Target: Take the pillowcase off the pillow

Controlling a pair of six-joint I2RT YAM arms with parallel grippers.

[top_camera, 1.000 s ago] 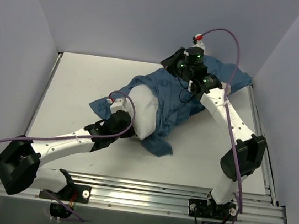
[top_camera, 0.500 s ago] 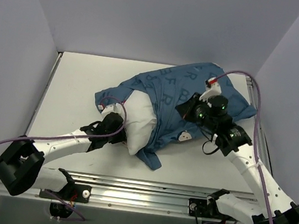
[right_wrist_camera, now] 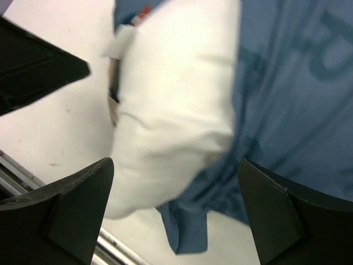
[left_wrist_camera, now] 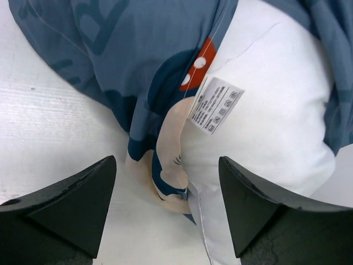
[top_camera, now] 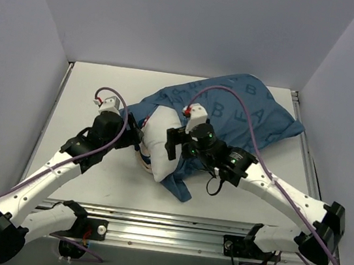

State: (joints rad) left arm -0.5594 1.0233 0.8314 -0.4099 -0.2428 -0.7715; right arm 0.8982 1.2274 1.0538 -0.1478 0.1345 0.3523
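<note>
The blue pillowcase (top_camera: 246,112) lies across the table's far right, still covering most of the white pillow (top_camera: 156,139). The pillow's bare end pokes out of the opening at the middle. My left gripper (top_camera: 134,134) stands open just left of that end. In the left wrist view the pillow (left_wrist_camera: 270,110), its tag (left_wrist_camera: 216,105) and the pillowcase hem (left_wrist_camera: 138,49) lie ahead of the open left gripper (left_wrist_camera: 167,165), nothing held. My right gripper (top_camera: 174,143) hovers open over the bare end. In the right wrist view the pillow (right_wrist_camera: 176,99) and pillowcase (right_wrist_camera: 292,88) show below the right gripper (right_wrist_camera: 175,165).
Pale walls close in the white table (top_camera: 90,94) on three sides. A metal rail (top_camera: 170,227) runs along the near edge by the arm bases. Purple cables loop above both arms. The left gripper's black finger (right_wrist_camera: 38,66) shows in the right wrist view.
Both grippers have opened and let go of the cloth. The right arm swung from the pillowcase's far end to the pillow's bare end. The left gripper drew back to the left.
</note>
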